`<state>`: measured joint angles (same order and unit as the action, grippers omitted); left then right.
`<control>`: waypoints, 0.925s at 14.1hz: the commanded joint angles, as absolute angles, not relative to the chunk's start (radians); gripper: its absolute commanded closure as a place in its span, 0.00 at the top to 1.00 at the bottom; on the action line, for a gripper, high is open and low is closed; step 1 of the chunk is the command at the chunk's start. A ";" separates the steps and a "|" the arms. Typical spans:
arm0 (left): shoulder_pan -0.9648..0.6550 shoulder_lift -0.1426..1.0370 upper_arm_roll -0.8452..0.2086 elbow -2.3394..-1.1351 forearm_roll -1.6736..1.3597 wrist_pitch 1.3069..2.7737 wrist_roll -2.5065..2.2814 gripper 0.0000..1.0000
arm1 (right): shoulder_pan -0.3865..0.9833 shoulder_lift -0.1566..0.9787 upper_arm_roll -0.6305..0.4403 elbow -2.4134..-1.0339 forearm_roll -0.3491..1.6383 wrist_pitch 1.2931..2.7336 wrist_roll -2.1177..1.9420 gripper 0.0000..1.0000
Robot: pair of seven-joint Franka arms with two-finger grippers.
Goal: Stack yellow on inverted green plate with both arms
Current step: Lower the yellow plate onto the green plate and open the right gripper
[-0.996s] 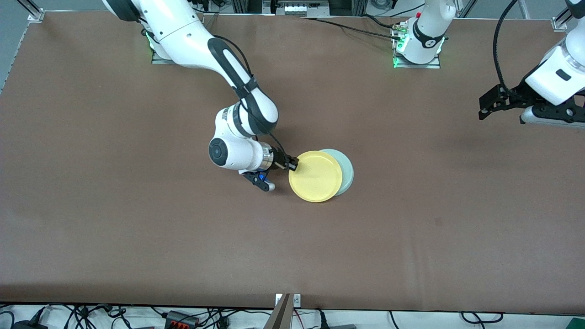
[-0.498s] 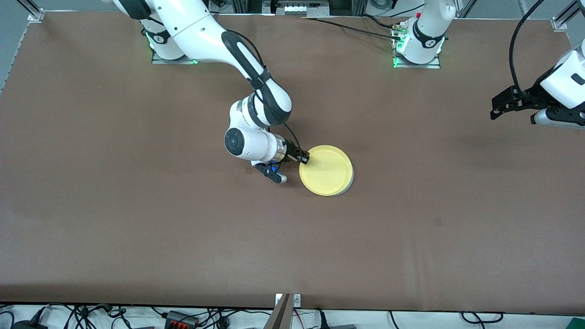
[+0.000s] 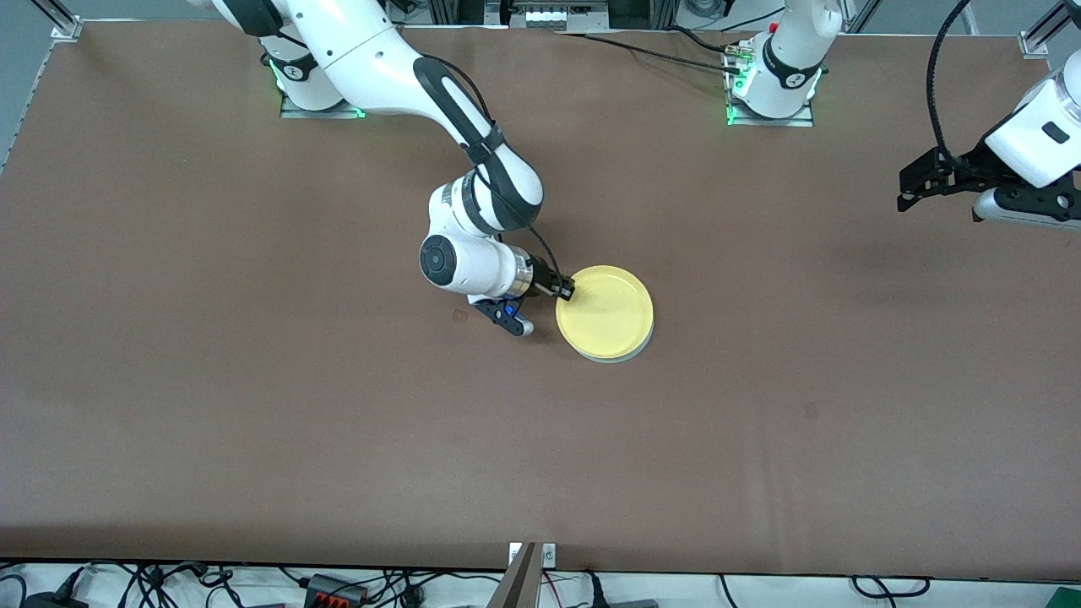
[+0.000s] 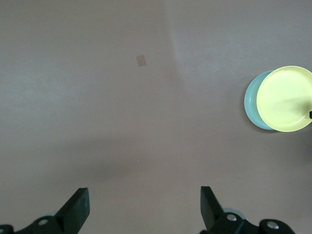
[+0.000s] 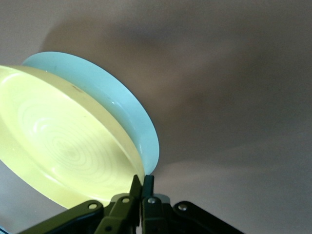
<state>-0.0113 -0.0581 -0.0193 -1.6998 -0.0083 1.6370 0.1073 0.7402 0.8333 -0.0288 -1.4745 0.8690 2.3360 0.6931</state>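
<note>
I have the yellow plate [image 3: 605,312] sitting almost square over the green plate [image 3: 626,356] near the middle of the counter [image 3: 253,422]; from the front only a thin sliver of green shows at the edge nearest the camera. My right gripper [image 3: 565,290] has its fingers pinched on the yellow rim at the edge toward the right arm's end of the counter, so the plate runs straight out from the fingertips. The right wrist view shows the yellow rim [image 5: 73,151] clamped, with the green rim [image 5: 122,107] just under it. The right arm reaches low, forearm angled down, wrist pointing steeply down at the counter. I judge that release is next. My left gripper [image 3: 937,177] waits high over its own end, fingers [image 4: 78,209] spread, well apart from the stack.
</note>
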 commanded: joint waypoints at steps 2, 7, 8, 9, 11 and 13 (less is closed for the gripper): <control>-0.011 -0.049 -0.029 -1.674 -0.023 1.632 0.123 1.00 | 0.749 0.850 -0.040 -1.444 0.891 2.341 0.699 0.75; -0.011 -0.048 -0.028 -1.674 -0.026 1.632 0.121 1.00 | 0.741 0.838 -0.049 -1.389 0.881 2.329 0.754 1.00; -0.011 -0.048 -0.028 -1.672 -0.026 1.632 0.123 1.00 | 0.736 0.821 -0.051 -1.384 0.871 2.324 0.762 1.00; -0.011 -0.048 -0.028 -1.674 -0.026 1.632 0.123 1.00 | 0.738 0.813 -0.054 -1.385 0.861 2.324 0.762 1.00; -0.011 -0.048 -0.028 -1.674 -0.026 1.632 0.121 1.00 | 0.709 0.756 -0.061 -1.391 0.816 2.239 0.759 1.00; -0.011 -0.048 -0.028 -1.672 -0.025 1.632 0.123 1.00 | 0.655 0.694 -0.078 -1.394 0.749 2.101 0.743 1.00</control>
<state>-0.0117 -0.0567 -0.0285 -1.6950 -0.0083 1.6373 0.1073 0.7116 0.7658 -0.0750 -1.3780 0.8091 2.2234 0.7389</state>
